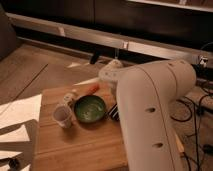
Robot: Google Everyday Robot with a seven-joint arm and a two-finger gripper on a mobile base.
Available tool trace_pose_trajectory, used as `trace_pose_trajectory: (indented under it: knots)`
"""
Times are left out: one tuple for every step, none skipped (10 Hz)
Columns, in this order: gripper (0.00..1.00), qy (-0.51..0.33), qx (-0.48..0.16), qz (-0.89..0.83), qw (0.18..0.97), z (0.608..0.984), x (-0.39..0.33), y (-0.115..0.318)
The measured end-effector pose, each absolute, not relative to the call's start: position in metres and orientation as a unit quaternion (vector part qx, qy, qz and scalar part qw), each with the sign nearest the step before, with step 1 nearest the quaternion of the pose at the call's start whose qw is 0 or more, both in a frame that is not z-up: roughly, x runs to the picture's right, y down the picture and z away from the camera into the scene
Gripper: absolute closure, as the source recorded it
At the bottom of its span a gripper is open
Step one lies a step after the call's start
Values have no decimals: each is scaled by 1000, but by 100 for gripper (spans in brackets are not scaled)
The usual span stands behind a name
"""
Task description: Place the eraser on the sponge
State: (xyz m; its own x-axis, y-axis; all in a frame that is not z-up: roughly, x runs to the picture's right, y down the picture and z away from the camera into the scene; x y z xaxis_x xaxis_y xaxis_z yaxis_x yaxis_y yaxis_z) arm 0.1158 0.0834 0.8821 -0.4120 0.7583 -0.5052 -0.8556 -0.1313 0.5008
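One bulky white robot arm fills the right side of the view and leans over the wooden table. The gripper is partly out of sight behind it, so I cannot tell whether it is spread or closed. The gripper, a dark bar with a pale stripe, is above the table just right of the green bowl, and the arm partly covers it. The sponge is not visible. A white cup stands just left of the bowl. An orange-tipped marker lies near the table's far edge, behind the bowl.
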Motion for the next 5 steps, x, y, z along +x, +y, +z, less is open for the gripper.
trace_pose_trajectory:
  knots:
    - [37,380,-65,749,539,883,116,83]
    - [37,379,-65,749,540,884,116,83]
    - [37,376,-66,751,539,885,115,82]
    - [37,376,-66,751,539,885,116,82]
    - [37,376,-66,751,539,885,116,82]
